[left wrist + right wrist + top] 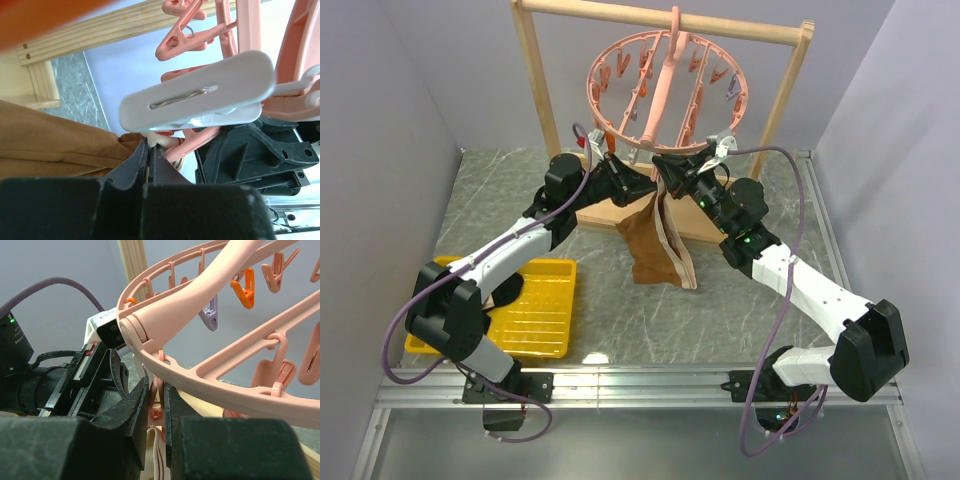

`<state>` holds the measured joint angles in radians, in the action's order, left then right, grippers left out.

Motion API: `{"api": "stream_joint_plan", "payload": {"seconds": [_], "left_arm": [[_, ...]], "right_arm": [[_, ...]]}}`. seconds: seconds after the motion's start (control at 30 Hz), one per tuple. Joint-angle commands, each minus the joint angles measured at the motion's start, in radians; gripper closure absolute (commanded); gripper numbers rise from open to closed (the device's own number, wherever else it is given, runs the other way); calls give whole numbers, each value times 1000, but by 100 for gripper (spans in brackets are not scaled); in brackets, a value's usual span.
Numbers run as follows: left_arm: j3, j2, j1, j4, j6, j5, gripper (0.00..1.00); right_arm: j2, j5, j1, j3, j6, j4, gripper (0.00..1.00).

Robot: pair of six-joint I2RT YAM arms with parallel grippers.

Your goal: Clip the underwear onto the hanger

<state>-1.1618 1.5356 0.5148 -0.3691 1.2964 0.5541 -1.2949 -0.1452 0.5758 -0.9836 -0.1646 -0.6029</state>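
Note:
The brown underwear [655, 245] hangs below the front rim of the pink ring hanger [665, 90], which hooks on the wooden rack's top bar. My left gripper [645, 188] is shut on the underwear's beige waistband [162, 141], holding it up at the rim; brown fabric [50, 140] fills the left of that view. My right gripper [670, 172] is shut on a pink clip [156, 400] dangling from the ring [200, 295], with the waistband strip [159, 450] just under it. A white clip [200, 95] hangs close above my left fingers.
The wooden frame rack [535, 80] stands at the back, its base board [605, 215] under both arms. A yellow tray [545, 310] at the near left holds a dark garment [505, 290]. Grey walls close in left and right.

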Motion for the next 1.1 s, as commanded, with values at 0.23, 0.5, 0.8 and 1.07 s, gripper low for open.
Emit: {"api": "stream_joint_plan", "payload": {"seconds": [0.23,0.5,0.8,1.07], "left_arm": [[16,-48,-13,-113,24,36,100],[17,-65,-16,-116,1,32,100],[14,-68,-18,-116,-11,21,100],[7,-71,-24,-116,-25,18,100]], "right_arm": [[-3,-50,27,8,36,118,100],[2,-74,19,2,37,150,100],[0,-91,18,-10,39,167,100],[2,-96,16,-18,39,190,77]]}}
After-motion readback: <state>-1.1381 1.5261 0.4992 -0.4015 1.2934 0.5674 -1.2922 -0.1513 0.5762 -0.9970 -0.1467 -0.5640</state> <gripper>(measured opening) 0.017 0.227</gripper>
